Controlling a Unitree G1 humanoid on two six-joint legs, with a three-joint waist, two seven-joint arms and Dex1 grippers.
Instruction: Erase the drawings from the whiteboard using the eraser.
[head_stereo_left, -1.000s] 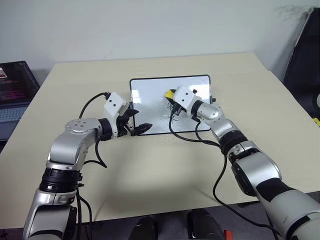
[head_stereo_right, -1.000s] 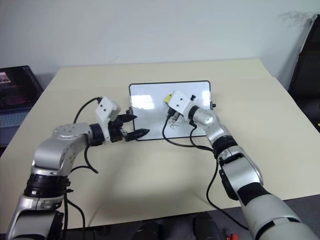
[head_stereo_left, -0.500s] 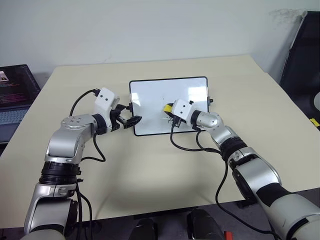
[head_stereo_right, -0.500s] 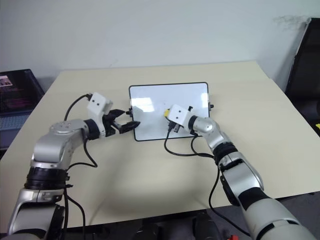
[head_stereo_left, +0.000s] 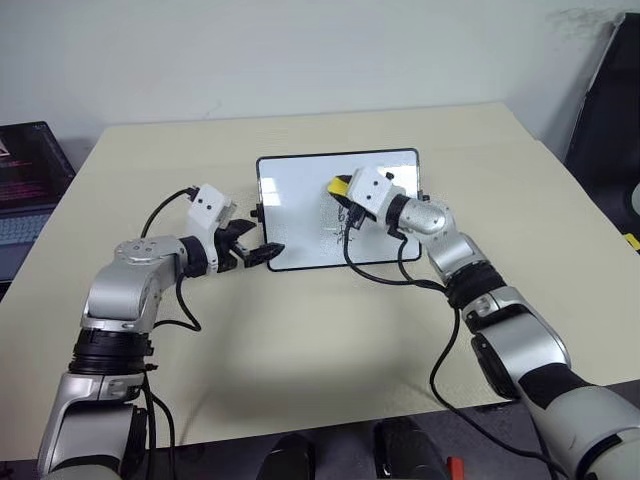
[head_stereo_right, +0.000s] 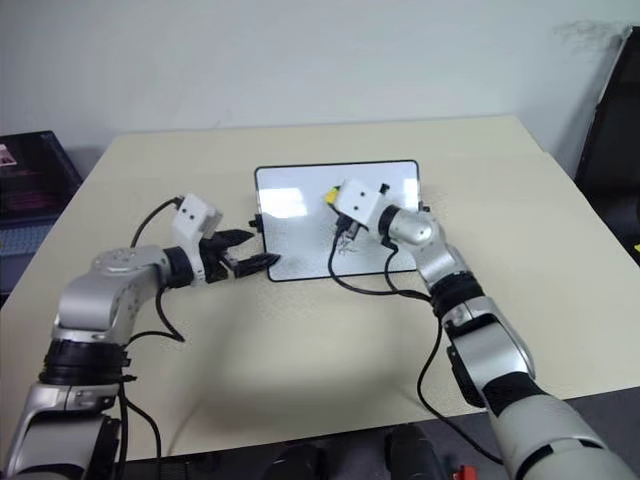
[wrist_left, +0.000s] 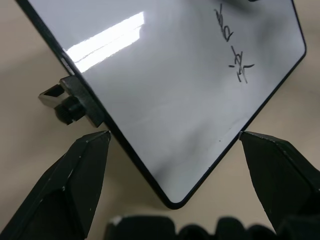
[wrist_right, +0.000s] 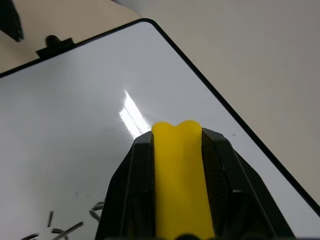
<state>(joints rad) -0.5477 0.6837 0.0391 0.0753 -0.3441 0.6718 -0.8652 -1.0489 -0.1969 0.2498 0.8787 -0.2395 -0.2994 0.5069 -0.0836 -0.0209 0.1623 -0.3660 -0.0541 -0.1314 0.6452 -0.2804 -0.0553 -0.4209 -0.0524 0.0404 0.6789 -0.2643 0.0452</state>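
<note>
Fingers of the right gripper (head_stereo_left: 341, 190) pinch the eraser (wrist_right: 179, 180) over the whiteboard (head_stereo_left: 300, 215); left gripper (wrist_left: 172, 140) gapes at its corner.

The whiteboard (head_stereo_left: 300, 205) lies on the bench (head_stereo_left: 330, 320), toward its far middle. My left pincer (head_stereo_left: 262, 249) sits at the board's near left corner, fingers either side of it. My right pincer (head_stereo_left: 340, 192) holds the eraser (head_stereo_left: 339, 185) over the board's right half, beside the drawings (head_stereo_left: 340, 222). A laptop (head_stereo_left: 25, 190) stands far left, off the bench.

The left arm is reaching in from the left, bent at the elbow, its left gripper (head_stereo_left: 262, 249) standing with fingers spread wide. The right arm is stretching forward, its right gripper (head_stereo_left: 341, 190) clamped tight.
</note>
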